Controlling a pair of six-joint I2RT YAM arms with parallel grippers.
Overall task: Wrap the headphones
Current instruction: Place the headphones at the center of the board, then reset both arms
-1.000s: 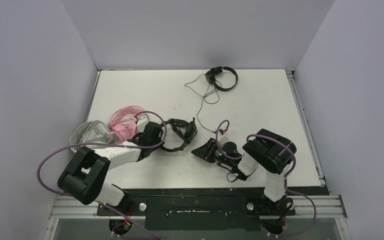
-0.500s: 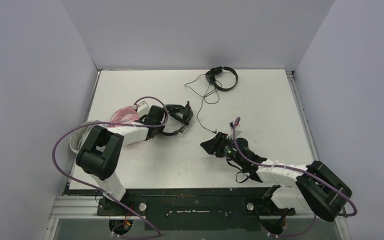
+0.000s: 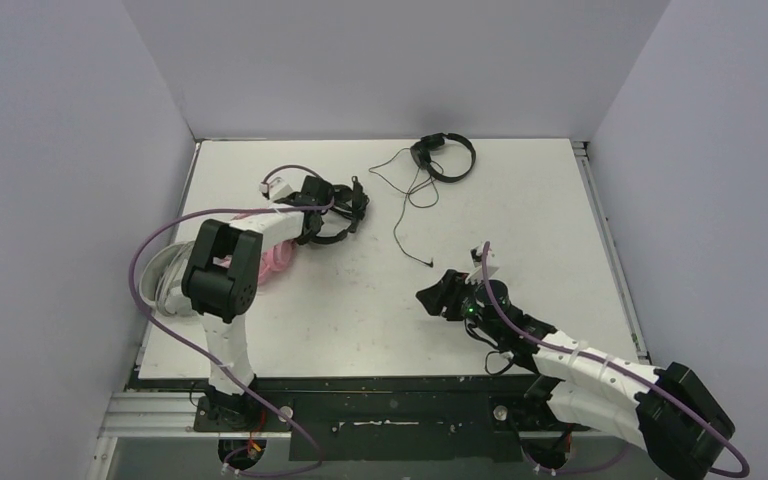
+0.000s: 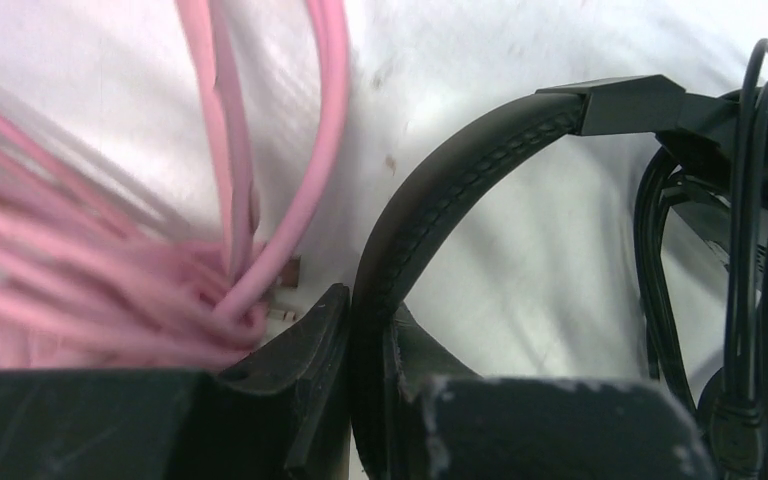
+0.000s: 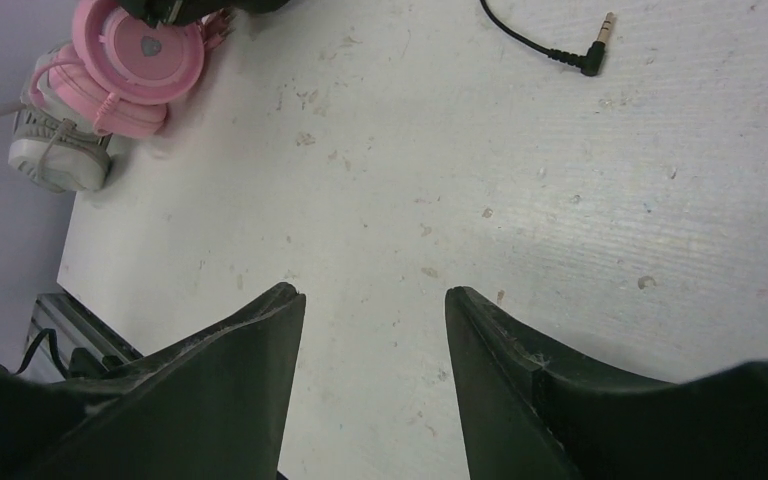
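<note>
My left gripper [image 3: 326, 220] [image 4: 365, 330] is shut on the padded headband [image 4: 440, 190] of a thin black headset [image 3: 345, 208], whose black cable [image 4: 750, 250] lies coiled round one earcup. Just left of the fingers are the pink headphones [image 3: 276, 258] [image 5: 145, 50] with their pink cable [image 4: 290, 200], partly hidden by the left arm. The white-grey headset [image 3: 163, 285] [image 5: 55, 155] lies beside them. A second black headset [image 3: 446, 156] lies at the back, its loose cable ending in a jack plug [image 3: 430, 263] [image 5: 585, 55]. My right gripper [image 3: 430, 297] [image 5: 373, 295] hangs open and empty over bare table.
The table's left edge [image 3: 175, 230] runs close to the pink and white-grey headsets. The loose black cable [image 3: 400, 215] trails across the table's middle. The near metal rail [image 3: 390, 385] lies below the arms.
The left arm has carried the black headset toward the back left, next to the pink one. The right arm has stretched out to the right, and its jaws have opened wider.
</note>
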